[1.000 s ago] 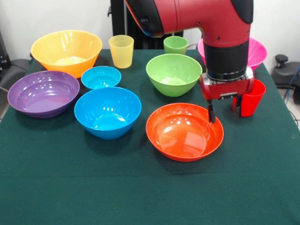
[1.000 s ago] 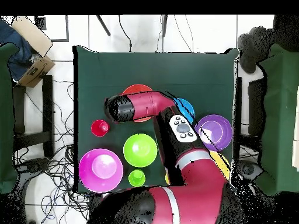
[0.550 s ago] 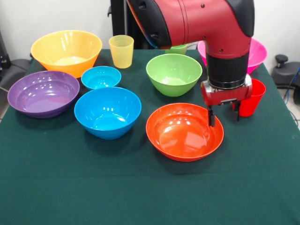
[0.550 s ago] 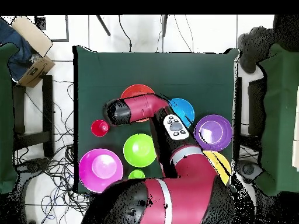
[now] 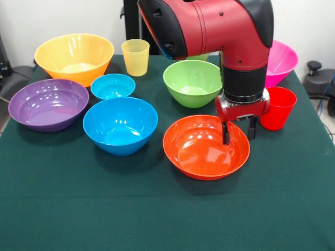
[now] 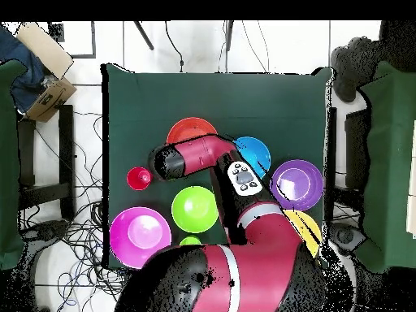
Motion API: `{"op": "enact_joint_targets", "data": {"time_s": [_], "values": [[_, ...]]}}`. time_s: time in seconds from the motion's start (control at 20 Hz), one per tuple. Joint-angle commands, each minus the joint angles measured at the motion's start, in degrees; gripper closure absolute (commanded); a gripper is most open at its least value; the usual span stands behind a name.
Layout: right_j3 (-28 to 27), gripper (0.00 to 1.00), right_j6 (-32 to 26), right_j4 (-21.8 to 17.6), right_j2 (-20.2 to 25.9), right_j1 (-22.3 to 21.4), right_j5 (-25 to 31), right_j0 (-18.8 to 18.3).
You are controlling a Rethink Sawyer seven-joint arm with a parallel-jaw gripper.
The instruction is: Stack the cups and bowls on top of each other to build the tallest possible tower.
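The jaws stood parted and empty, one finger inside and one outside the rim of the red-orange bowl (image 5: 205,147), so the gripper (image 5: 238,134) hung straddling that rim on the side toward the red cup (image 5: 277,107). The coming grasp probably turned on this: the thin wall ran crosswise between the fingers, so a short descent and a squeeze would pinch it. The bowl was round, shallow and glossy plastic, likely slippery and apt to tilt when lifted by one edge. The cup stood just beyond the outer finger, apart from it. The green bowl (image 5: 193,82) lay behind the jaws, the big blue bowl (image 5: 120,124) well off to the inner side. Nothing was yet stacked on the dark cloth table (image 5: 104,209).
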Motion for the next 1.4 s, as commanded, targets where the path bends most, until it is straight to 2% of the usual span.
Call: {"op": "enact_joint_targets", "data": {"time_s": [0.05, 0.4, 0.9, 1.4], "values": [[-1.3, 0.00, -3.2, -5.7, -0.4, 1.4, -3.9, -1.4], [-3.6, 0.00, -2.1, -3.9, -0.9, 2.9, 0.7, -0.4], [-6.0, 0.00, -0.3, -4.5, -3.3, 4.6, 0.9, 1.7], [-6.0, 0.00, -0.4, -3.3, -3.4, 4.4, 1.5, 1.5]]}}
